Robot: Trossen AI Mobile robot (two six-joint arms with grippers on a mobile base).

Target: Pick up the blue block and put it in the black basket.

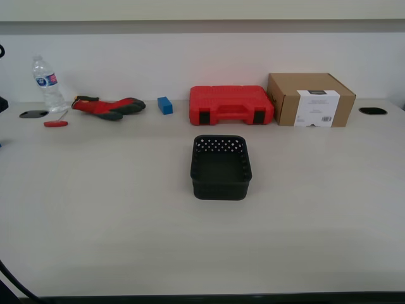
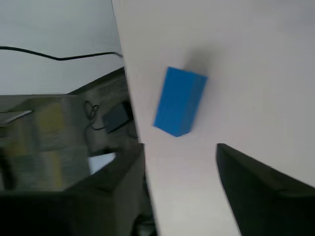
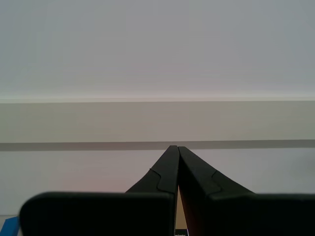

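The first gripper [image 2: 179, 187] hangs open over the table [image 2: 256, 59] edge — the blue block [image 2: 178, 102] just beyond its jaws, untouched. The second gripper [image 3: 177, 152] looks closed, empty. The basket [image 1: 221, 168] sits mid-table.

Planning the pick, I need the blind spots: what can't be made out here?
- Both arms: outside the exterior view's frame.
- Blue block by the first gripper: not in the exterior view, so its place relative to the black basket is unknown.
- Cardboard box label print: too small in the exterior view.
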